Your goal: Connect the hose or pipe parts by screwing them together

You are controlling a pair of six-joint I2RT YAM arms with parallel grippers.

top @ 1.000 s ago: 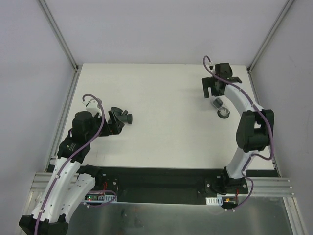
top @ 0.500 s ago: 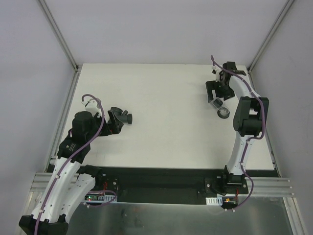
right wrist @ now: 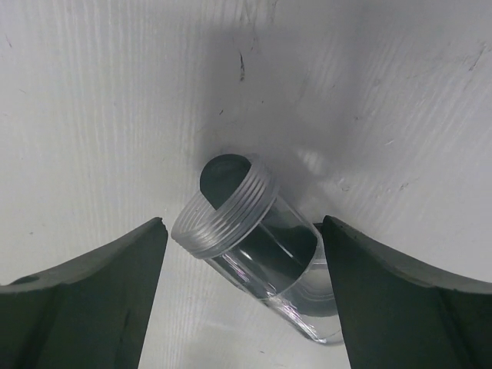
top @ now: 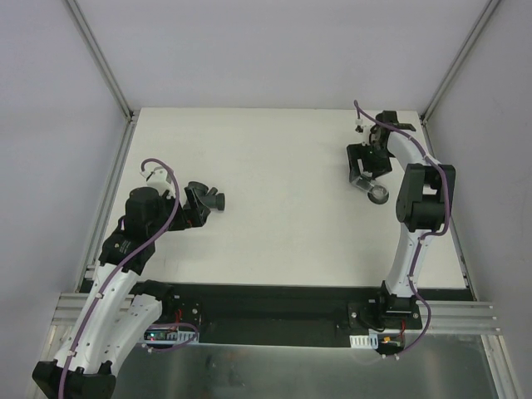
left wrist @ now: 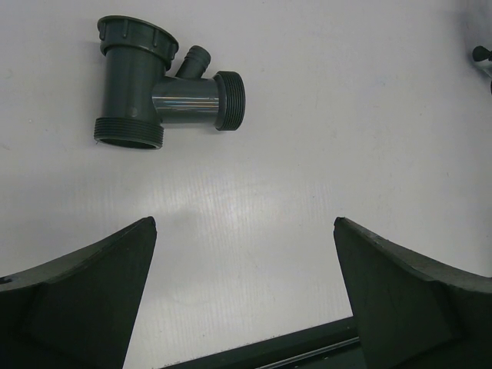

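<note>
The dark grey branched pipe fitting (top: 213, 199) lies on the white table at the left. In the left wrist view the fitting (left wrist: 157, 84) sits ahead of the fingers, up and to the left. My left gripper (top: 193, 213) (left wrist: 244, 224) is open just behind it, with only bare table between its fingers. At the far right lies the clear threaded connector (top: 364, 180) (right wrist: 250, 246), on its side. My right gripper (top: 366, 166) (right wrist: 244, 223) is down over the connector, one finger on each side. A gap shows at the left finger (right wrist: 115, 284).
A small round ring (top: 381, 195) lies just to the right of the clear connector. The white table (top: 283, 166) is walled by a metal frame; its right edge runs close to the right arm. A black strip (top: 274, 303) with the arm bases runs along the near edge.
The right gripper has moved in over the clear connector and its jaws have narrowed around it. The left arm and the grey fitting have stayed put.
</note>
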